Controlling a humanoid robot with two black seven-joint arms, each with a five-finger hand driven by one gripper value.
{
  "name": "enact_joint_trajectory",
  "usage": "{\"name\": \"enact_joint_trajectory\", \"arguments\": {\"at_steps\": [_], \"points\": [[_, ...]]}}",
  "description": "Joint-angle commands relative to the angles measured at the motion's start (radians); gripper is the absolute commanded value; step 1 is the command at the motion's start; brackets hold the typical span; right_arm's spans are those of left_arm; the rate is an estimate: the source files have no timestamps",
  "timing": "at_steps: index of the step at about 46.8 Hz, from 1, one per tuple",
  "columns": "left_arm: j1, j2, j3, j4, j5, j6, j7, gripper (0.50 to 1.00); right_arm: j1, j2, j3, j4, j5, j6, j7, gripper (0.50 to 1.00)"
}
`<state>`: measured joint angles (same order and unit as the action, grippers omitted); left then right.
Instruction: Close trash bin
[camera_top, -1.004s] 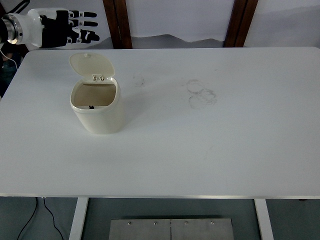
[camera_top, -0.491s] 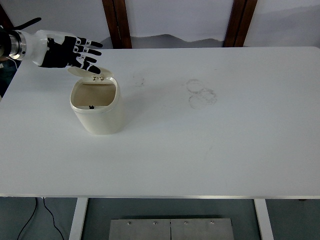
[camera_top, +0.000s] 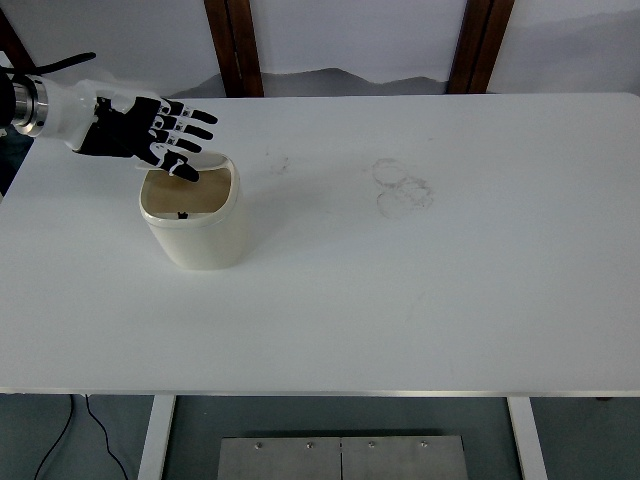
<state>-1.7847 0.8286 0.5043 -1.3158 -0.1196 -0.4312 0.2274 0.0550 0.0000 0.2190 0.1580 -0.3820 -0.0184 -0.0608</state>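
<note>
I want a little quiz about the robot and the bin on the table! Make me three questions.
1. True or false: the lid of the trash bin is fully shut.
2. Which robot hand is over the bin: A) left, B) right?
3. Fill in: the bin stands on a ____ table.

Key:
1. False. The lid is tipped partway down under the left hand, and the bin's opening still shows.
2. A. The right hand is out of view.
3. White.
</note>
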Motion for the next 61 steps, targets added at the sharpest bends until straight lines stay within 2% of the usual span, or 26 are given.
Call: {"name": "enact_joint_trajectory", "arguments": {"at_steps": [1,61], "points": [[-0.004,0.007,0.017,-0.014,0.000,-0.001,0.000,1.000,0.000,0.000,-0.001,0.000,-0.001,0.000,-0.001,0.995],[0.057,0.009,0.028,-0.017,0.000,0.000,-0.002,1.000,-0.001,0.000,-0.001,0.000,0.000,0.000,0.001,0.995]]}}
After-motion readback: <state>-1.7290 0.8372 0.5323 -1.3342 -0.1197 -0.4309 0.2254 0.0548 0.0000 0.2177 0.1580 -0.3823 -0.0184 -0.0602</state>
